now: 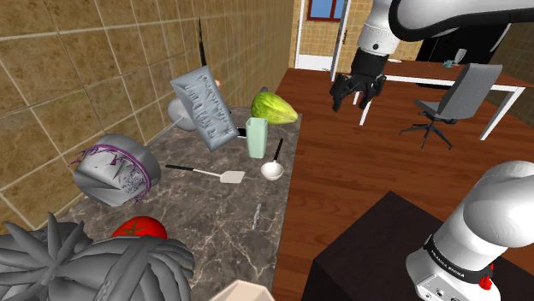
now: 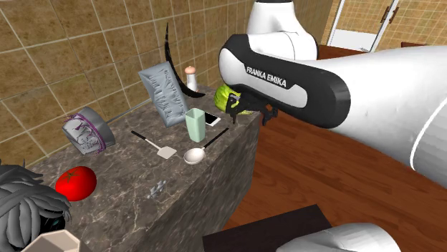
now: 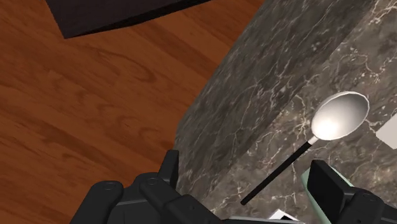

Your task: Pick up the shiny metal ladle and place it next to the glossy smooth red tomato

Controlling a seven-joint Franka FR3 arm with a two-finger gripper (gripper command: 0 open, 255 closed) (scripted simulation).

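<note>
The ladle (image 1: 273, 168) lies on the dark marble counter (image 1: 231, 231) near its floor-side edge, its pale bowl toward the tomato end and its thin black handle toward the green cup. It also shows as the ladle (image 2: 196, 152) and the ladle (image 3: 339, 117). The red tomato (image 1: 139, 227) sits far along the counter by a grey plant; it is the same tomato (image 2: 75, 182) in the second exterior view. My gripper (image 1: 357, 91) hangs open above the wooden floor, off the counter's edge and higher than the ladle. In the wrist view the gripper (image 3: 245, 167) holds nothing.
A pale green cup (image 1: 256, 137) stands right beside the ladle's handle. A white spatula (image 1: 207, 172), a grey ribbed bag (image 1: 204, 107), a green melon (image 1: 274, 107) and a grey helmet-like object (image 1: 111, 168) share the counter. The tiled wall (image 1: 77, 68) backs it. A desk and office chair (image 1: 449, 104) stand beyond.
</note>
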